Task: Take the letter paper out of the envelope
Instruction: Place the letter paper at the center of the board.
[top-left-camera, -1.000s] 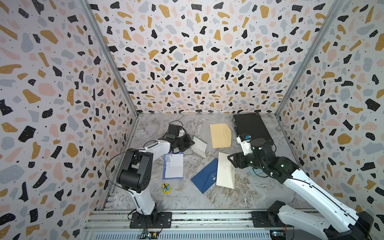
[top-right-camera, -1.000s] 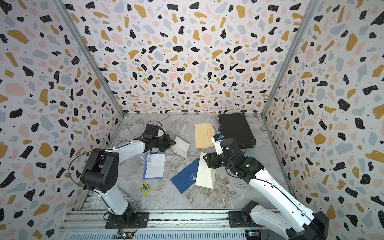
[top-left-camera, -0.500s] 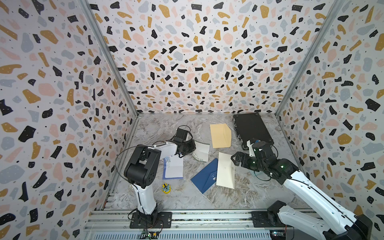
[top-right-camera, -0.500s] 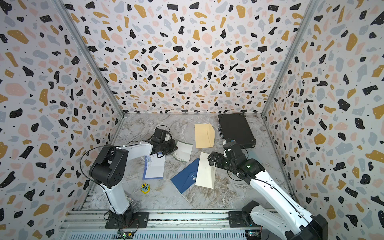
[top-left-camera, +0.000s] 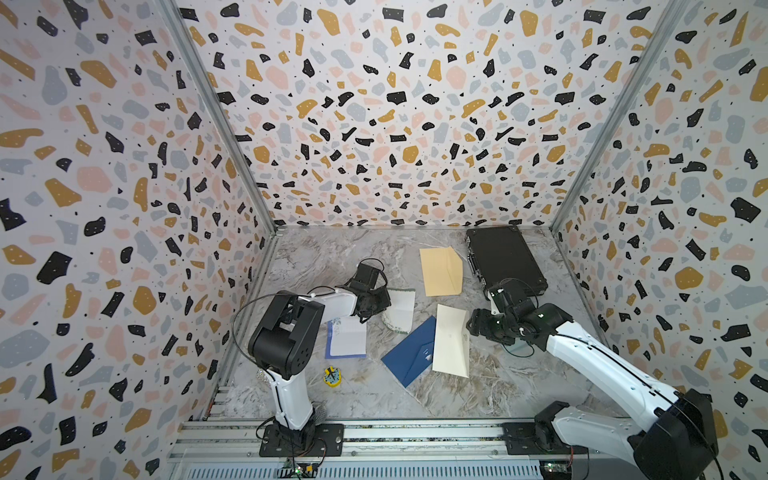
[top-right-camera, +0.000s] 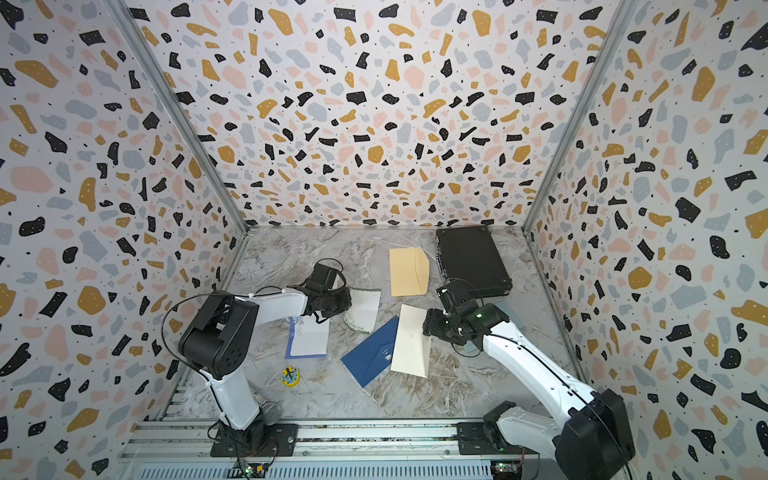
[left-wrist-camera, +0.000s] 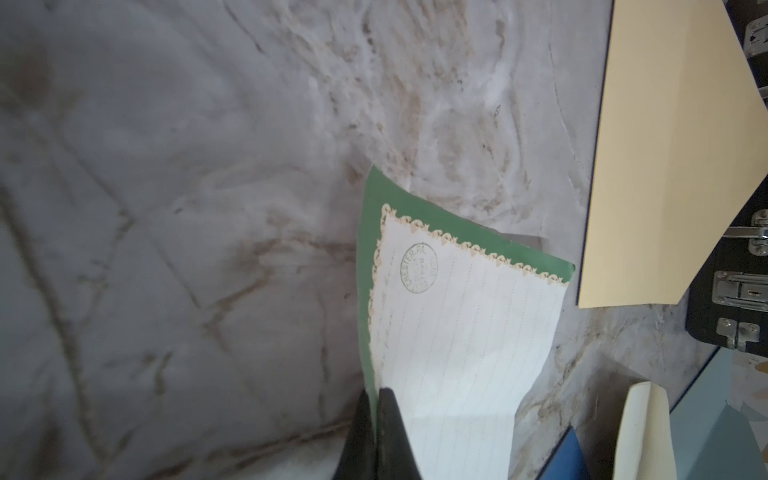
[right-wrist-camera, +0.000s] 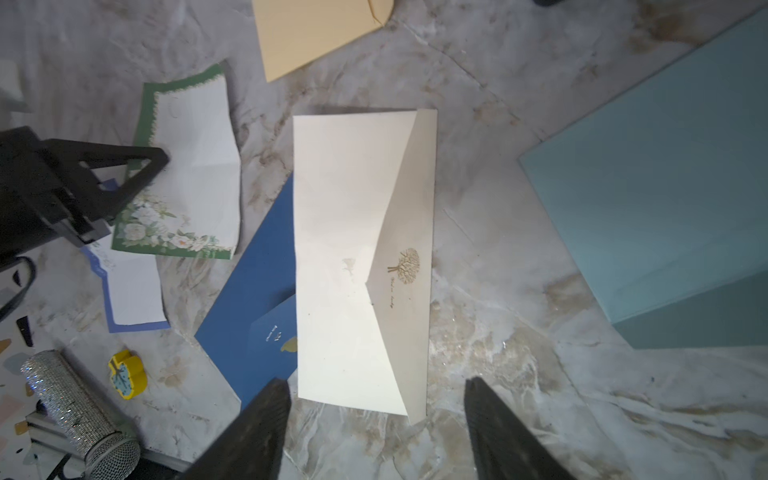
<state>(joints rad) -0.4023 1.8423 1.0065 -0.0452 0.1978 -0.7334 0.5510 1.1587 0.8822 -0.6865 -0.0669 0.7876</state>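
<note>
The letter paper (left-wrist-camera: 457, 332), lined white with a green floral border, is outside any envelope. My left gripper (left-wrist-camera: 377, 392) is shut on the paper's green edge. In both top views the paper (top-left-camera: 401, 309) (top-right-camera: 365, 309) hangs curled just above the table's middle, next to the left gripper (top-left-camera: 384, 303). A cream envelope (right-wrist-camera: 353, 249) with its flap folded down lies flat on the table (top-left-camera: 451, 340) (top-right-camera: 411, 340). My right gripper (right-wrist-camera: 376, 386) is open over the envelope's right edge (top-left-camera: 473, 326), with nothing between its fingers.
A blue envelope (top-left-camera: 409, 353) lies partly under the cream one. A tan envelope (top-left-camera: 440, 272) and a black case (top-left-camera: 505, 259) are at the back. A blue-bordered sheet (top-left-camera: 347, 343) and a small yellow object (top-left-camera: 332, 376) lie at the left. A light blue sheet (right-wrist-camera: 665, 187) lies under the right arm.
The left gripper carried the letter paper a little right and toward the front. The right gripper shifted slightly along the cream envelope's right edge, its fingers first widening, then narrowing.
</note>
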